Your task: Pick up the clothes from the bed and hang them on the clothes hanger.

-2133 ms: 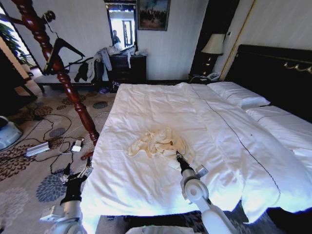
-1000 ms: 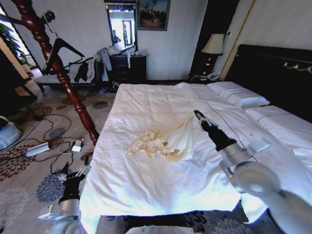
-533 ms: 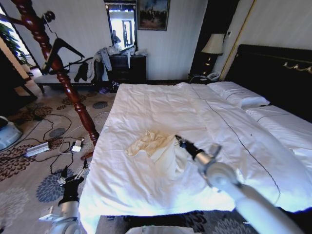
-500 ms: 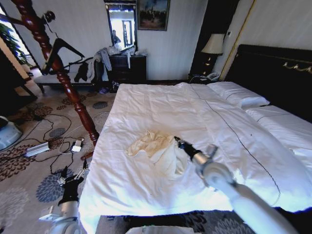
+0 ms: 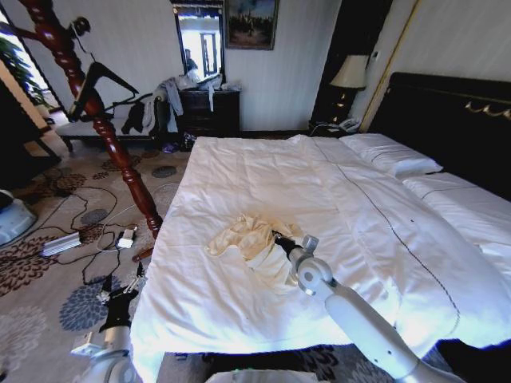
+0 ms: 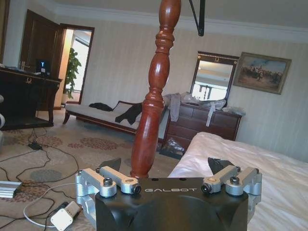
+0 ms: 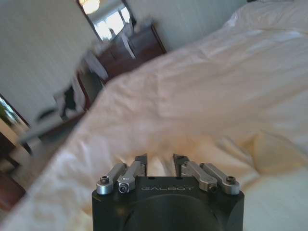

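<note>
The clothes [image 5: 243,238], a crumpled cream garment, lie on the white duvet of the bed [image 5: 263,163], near its left side. My right gripper [image 5: 277,238] reaches in from the lower right and is opening slightly at the clothes' right part, low over the duvet. In the right wrist view its fingers [image 7: 141,160] stand close together over cream cloth [image 7: 262,147]. The black clothes hanger [image 5: 97,80] hangs on a red-brown wooden post [image 5: 120,152] left of the bed. My left gripper [image 5: 120,297] waits open beside the bed's near left corner; it [image 6: 163,166] faces that post [image 6: 151,106].
Cables and a power strip [image 5: 62,243] lie on the patterned carpet left of the bed. A dark dresser with a heap of dark and grey clothes [image 5: 172,100] stands at the far wall. The black headboard [image 5: 447,112] and a lamp [image 5: 349,73] are at the right.
My right gripper lifted part of the garment up to the right, then brought it back down and left. The garment now lies more bunched. The left arm barely moved.
</note>
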Robot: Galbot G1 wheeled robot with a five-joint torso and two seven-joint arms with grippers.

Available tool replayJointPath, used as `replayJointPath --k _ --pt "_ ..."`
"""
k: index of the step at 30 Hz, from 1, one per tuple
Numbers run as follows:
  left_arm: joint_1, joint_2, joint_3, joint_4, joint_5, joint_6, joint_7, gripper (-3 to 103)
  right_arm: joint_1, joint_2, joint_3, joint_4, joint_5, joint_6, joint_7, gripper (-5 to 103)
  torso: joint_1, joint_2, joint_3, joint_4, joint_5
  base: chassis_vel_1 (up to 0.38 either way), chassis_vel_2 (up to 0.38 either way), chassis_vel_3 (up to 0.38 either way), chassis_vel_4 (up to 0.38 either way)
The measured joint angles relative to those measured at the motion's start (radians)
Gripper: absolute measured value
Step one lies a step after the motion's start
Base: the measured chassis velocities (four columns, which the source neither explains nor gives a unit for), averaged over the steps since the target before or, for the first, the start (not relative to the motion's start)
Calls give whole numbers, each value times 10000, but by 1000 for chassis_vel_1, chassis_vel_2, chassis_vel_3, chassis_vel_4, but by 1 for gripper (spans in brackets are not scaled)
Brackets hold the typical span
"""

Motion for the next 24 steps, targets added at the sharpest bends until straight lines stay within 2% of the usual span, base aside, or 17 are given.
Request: replayJointPath --k 2,5,7,8,9,12,13,15,16,17,24 --pt "-2 -58 65 4 95 -23 1 100 -212 -24 430 471 720 221 33 40 0 0 -1 0 1 0 0 0 0" --pt "9 -85 97 -5 137 -30 3 100 -381 -45 665 699 1031 267 209 51 -2 0 0 0 1 0 0 0 0" --pt "56 -95 110 -94 158 -42 6 100 -677 -75 969 1175 1646 214 848 61 -2 0 -1 1 3 0 0 0 0" --pt "56 -95 110 -94 158 -42 6 100 -677 -75 969 1175 1646 214 848 61 -2 0 -1 1 3 0 0 0 0" --pt "79 -90 105 -118 158 -46 6 100 -819 -80 1061 1407 1947 109 1171 61 -2 0 0 0 2 0 0 0 0" --pt "134 -78 73 -142 163 -67 6 100 -1395 54 1245 2152 2860 -299 2025 78 -2 0 -1 0 1 0 0 0 0" --pt "157 -80 72 -152 169 -69 7 100 -1543 146 1255 2308 2995 -401 2182 83 -2 0 -1 0 3 0 0 0 0" --pt "185 -84 73 -174 180 -70 6 100 -1715 272 1253 2444 3062 -497 2293 83 -2 0 -1 1 2 0 0 0 0" --pt "229 -87 77 -215 215 -72 7 100 -1916 461 1239 2549 3053 -575 2387 93 -2 1 -1 1 2 0 0 0 0" --pt "251 -88 77 -238 236 -73 7 100 -2028 598 1230 2590 3041 -611 2444 97 -2 0 -1 2 3 0 0 0 0" --pt "302 -82 45 -296 243 -80 7 100 -2239 856 1278 2654 2953 -623 2483 100 -2 0 -1 1 2 0 0 0 0"
